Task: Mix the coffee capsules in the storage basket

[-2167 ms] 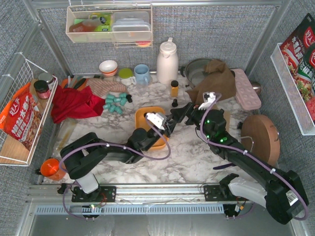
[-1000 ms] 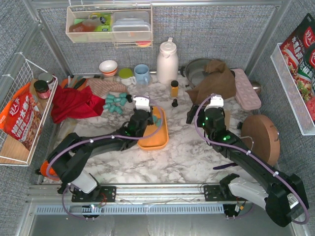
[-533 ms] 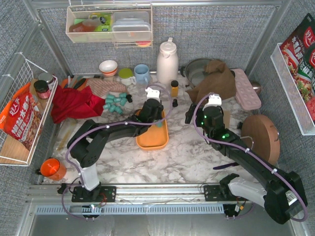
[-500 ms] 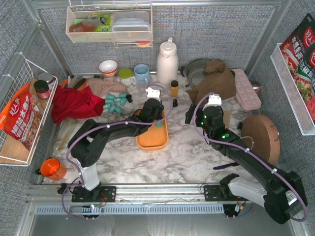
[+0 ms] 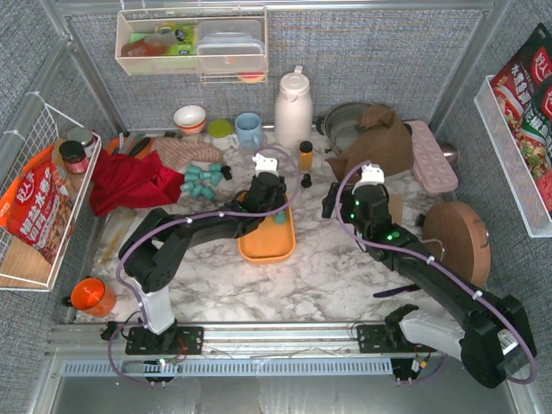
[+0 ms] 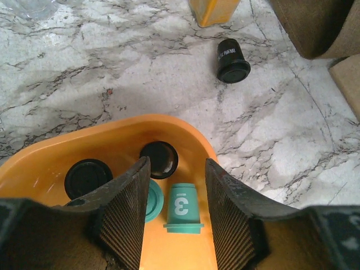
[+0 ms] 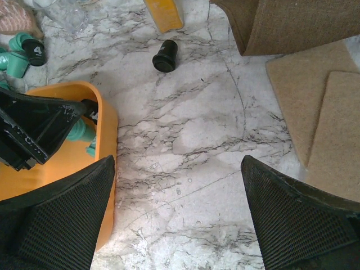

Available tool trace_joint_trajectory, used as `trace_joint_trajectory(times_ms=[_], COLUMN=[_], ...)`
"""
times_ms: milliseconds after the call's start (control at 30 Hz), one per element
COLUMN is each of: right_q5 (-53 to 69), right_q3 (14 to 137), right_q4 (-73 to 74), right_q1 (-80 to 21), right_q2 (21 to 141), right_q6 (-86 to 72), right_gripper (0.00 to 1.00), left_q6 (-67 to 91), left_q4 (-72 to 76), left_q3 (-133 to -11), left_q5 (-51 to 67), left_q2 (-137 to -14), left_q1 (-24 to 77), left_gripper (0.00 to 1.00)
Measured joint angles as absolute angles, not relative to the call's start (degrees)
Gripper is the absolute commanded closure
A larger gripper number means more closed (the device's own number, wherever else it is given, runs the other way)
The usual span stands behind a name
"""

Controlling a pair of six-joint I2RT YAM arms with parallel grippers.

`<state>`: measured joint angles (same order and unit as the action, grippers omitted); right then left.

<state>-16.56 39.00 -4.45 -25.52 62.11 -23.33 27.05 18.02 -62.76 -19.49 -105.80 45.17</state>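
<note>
The orange storage basket [image 5: 267,243] lies mid-table. My left gripper [image 5: 274,207] hangs open over its far end. In the left wrist view the jaws [image 6: 175,183] stand apart on either side of a lying teal capsule marked 3 [image 6: 183,207], not touching it. Another teal capsule [image 6: 152,199] and two black ones [image 6: 160,158] [image 6: 87,177] lie beside it in the basket [image 6: 112,135]. A heap of teal capsules [image 5: 203,181] lies on the table left of the basket. My right gripper [image 5: 335,201] is open and empty over bare marble [image 7: 177,185], right of the basket [image 7: 104,129].
A loose black capsule [image 5: 305,180] [image 7: 164,55] lies beyond the basket beside an amber bottle [image 5: 305,155]. A white flask [image 5: 293,108], a brown cloth [image 5: 375,138], a red cloth [image 5: 129,181] and a round wooden board [image 5: 455,243] ring the area.
My left gripper has come down over the basket's far end. My right gripper has drawn back from the basket to the right. Little has moved in the last half second.
</note>
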Motion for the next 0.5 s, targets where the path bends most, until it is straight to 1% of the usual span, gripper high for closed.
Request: trace_joint_trajectory(times_ms=[200, 500], right_q5=[-16.4, -16.5], right_q3=[39.3, 41.9], right_q4=[-4.3, -3.4], right_q1=[-25.5, -25.5], right_q2=[63.0, 69.3], right_q6=[-23.3, -23.3], right_gripper=[0.01, 0.03], left_q6=[27.0, 23.5], left_q4=[17.7, 14.8], left_q3=[-61.2, -55.0], left_q5=[-20.2, -24.1], left_q2=[-103.5, -86.9], left_q1=[45.1, 45.1], left_gripper=[0.45, 0.41])
